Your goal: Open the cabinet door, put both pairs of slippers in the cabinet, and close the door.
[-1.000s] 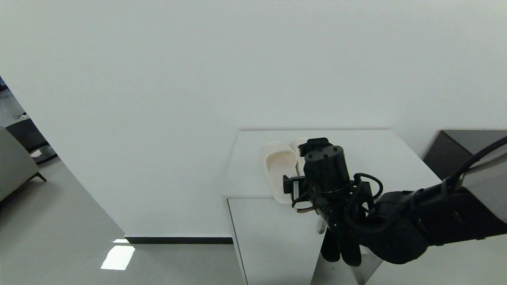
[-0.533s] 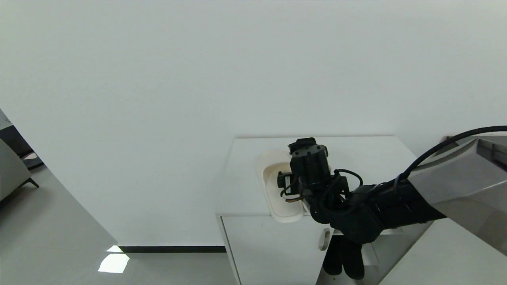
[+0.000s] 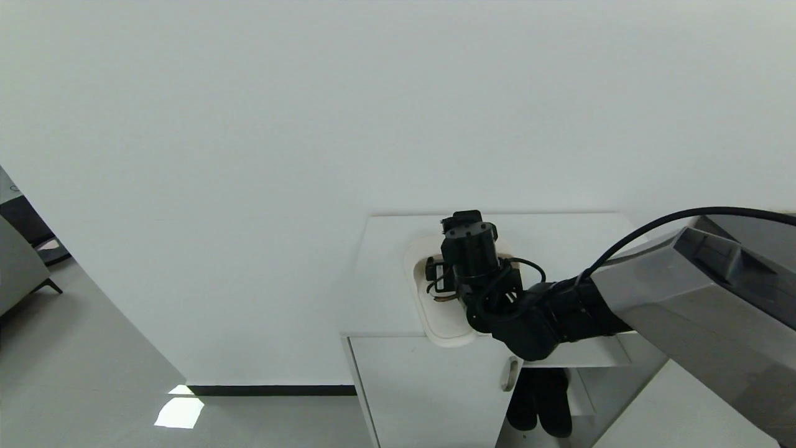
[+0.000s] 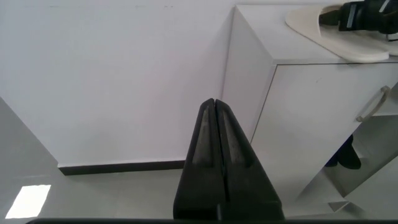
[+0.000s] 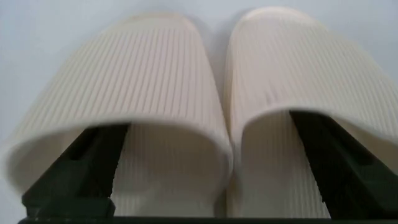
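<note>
**Slippers on the cabinet top, right gripper's fingers inside them**

Fingers of the left gripper point(image 4: 214, 146) are pressed flat against each other with nothing between them. That gripper is held at about the height of the white cabinet's top, on its left and well apart from it, above the pale grey floor point(image 3: 93, 373).

The cabinet's left door is shut, and a slim pale handle point(image 3: 511, 373) stands upright at its right edge. Just right of the handle the cabinet stands open. A pair of black slippers point(image 3: 538, 404) lies side by side low down inside it, under a white shelf point(image 3: 591, 358).

A pair of cream ribbed slippers point(image 5: 161, 81) rests side by side on the cabinet top, touching along their inner edges. In the head view one heel juts slightly past the front edge, over the shut door.

The right gripper point(image 5: 205, 127) is at this pair with its jaws spread wide. One dark finger point(image 5: 81, 168) reaches into the opening of one slipper and the other finger into its neighbour, so the two adjoining inner walls lie between them. I cannot tell whether the fingers press on the slippers.

A plain white wall point(image 3: 249, 124) rises behind the cabinet.
</note>
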Available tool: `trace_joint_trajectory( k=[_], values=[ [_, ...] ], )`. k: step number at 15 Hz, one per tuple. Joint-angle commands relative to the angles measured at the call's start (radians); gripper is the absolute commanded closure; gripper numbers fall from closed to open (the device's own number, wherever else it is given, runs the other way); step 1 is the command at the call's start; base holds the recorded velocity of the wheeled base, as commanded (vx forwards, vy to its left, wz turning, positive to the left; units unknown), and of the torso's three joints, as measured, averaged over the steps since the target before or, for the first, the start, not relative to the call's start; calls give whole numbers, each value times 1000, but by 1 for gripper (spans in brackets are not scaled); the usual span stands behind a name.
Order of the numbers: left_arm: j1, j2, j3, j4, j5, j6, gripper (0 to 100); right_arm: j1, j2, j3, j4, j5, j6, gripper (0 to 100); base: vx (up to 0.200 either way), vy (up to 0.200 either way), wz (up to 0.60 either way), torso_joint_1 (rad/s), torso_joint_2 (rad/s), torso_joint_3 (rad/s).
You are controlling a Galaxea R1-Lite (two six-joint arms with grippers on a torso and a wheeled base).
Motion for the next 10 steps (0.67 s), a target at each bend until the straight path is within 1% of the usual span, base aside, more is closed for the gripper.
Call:
trace_joint_trajectory(
  k=[1, 7, 9, 10],
  values=[
    [0, -1, 0, 0, 0, 0, 100, -7, 38, -44, 1, -1, 0, 100, 0, 0, 0, 0, 0, 0],
    [0, 1, 0, 0, 0, 0, 100, -10, 9, -51, 1, 1, -11, 100, 0, 0, 0, 0, 0, 0],
    [0, 1, 0, 0, 0, -2, 100, -1, -65, 4, -1, 27, -11, 100, 0, 0, 0, 0, 0, 0],
    [0, 1, 0, 0, 0, -2, 100, 10, -109, 48, -2, 61, -9, 100, 0, 0, 0, 0, 0, 0]
  ],
)
